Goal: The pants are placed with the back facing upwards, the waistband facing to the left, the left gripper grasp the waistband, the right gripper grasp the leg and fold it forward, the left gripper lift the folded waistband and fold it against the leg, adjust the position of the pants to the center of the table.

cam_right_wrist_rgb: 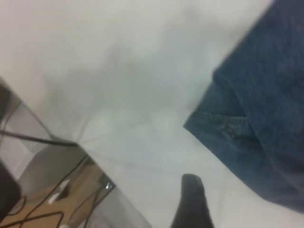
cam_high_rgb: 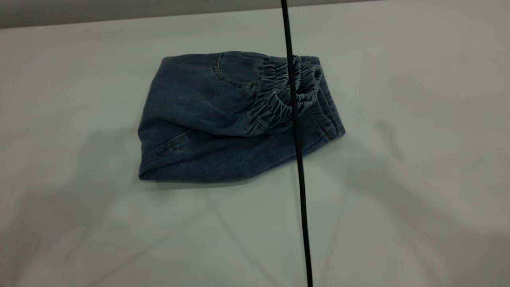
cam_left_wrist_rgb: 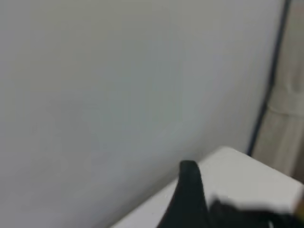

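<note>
Pants point(cam_high_rgb: 207, 119): soft, limp denim, folded | Hold: gathered waistband point(cam_high_rgb: 279, 95) | Right pincer point(cam_right_wrist_rgb: 192, 199): beside pants, grip state indeterminate | Left pincer point(cam_left_wrist_rgb: 190, 190): over bare surface point(cam_high_rgb: 418, 159), likewise indeterminate

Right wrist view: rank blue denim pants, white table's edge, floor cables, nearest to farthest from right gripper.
1. The blue denim pants, lying on the table beside the right gripper.
2. The white table's edge, on the gripper's other side; too close to call against the pants.
3. The floor cables, below the table, clearly farthest.
</note>
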Motion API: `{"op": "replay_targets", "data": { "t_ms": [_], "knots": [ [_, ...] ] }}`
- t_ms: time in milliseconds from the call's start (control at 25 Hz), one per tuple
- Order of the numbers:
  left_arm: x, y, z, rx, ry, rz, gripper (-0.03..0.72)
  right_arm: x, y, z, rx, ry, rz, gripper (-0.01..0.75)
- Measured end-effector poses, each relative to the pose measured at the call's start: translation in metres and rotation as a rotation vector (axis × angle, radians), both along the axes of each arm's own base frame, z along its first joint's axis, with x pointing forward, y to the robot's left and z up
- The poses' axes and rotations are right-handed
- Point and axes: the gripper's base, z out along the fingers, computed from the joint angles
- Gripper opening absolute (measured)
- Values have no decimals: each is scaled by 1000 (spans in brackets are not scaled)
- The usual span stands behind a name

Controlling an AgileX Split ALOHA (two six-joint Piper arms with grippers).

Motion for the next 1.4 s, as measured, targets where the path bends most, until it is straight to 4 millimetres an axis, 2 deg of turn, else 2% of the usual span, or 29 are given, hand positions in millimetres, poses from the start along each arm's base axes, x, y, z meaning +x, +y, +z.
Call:
{"op": "replay_targets", "data": {
  "t_ms": [240,480,640,880,1040,1200,1400],
  "knots": [
    [-64,12,15,128,83,-43,531,-30,-25,77,83,-151,-1,455],
    [-132,37,15,228,274,73,531,-82,-65,161,206,-328,-6,455],
    [-169,53,9,239,398,177,531,-123,-96,191,256,-391,-7,455],
    [-206,63,-3,131,444,253,531,-190,-146,205,300,-433,-16,455],
    [-224,67,-19,77,460,274,531,-238,-183,198,323,-466,-21,455],
    [-237,70,-39,24,487,295,530,-281,-220,174,312,-503,-42,455],
    [-257,73,-52,-13,450,293,529,-316,-260,124,221,-577,-98,455]
  ]
}}
